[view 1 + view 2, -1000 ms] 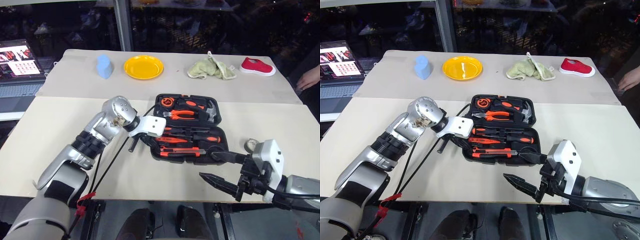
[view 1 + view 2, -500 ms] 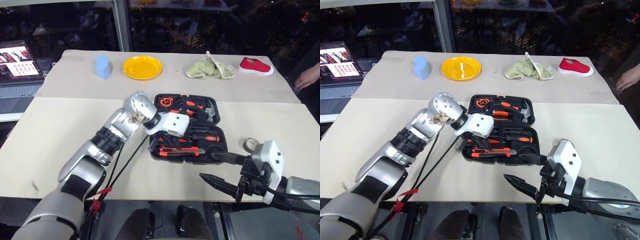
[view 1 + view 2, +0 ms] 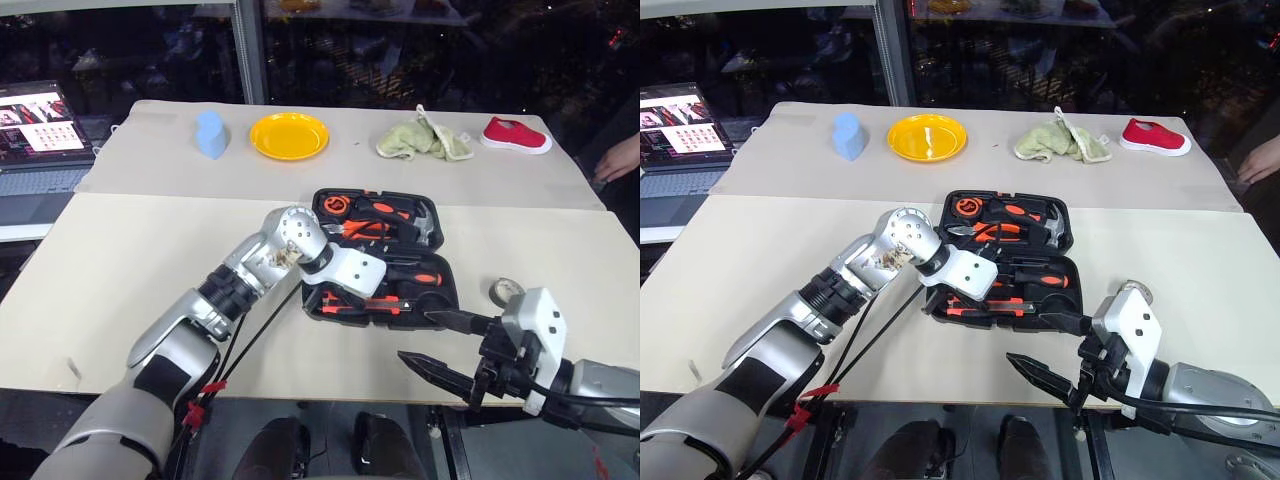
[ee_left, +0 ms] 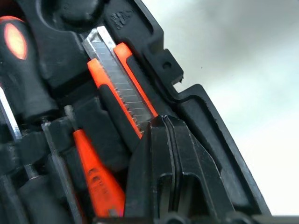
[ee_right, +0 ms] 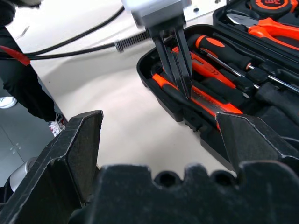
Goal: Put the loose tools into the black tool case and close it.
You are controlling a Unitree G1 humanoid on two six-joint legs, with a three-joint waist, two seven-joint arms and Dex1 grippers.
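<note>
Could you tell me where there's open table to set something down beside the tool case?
The near table left of the black tool case is bare, apart from the left arm crossing it. Between the case and the yellow plate lies another open strip. It is crowded at the case's front edge, where the left gripper reaches in, and near the tape roll.

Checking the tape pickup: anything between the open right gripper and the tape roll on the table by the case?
Nothing visible. The right gripper hangs open at the table's near edge; the tape roll lies just beyond it on bare table, right of the black tool case. The left gripper, shut, is over the utility knife, clear of that path.
</note>
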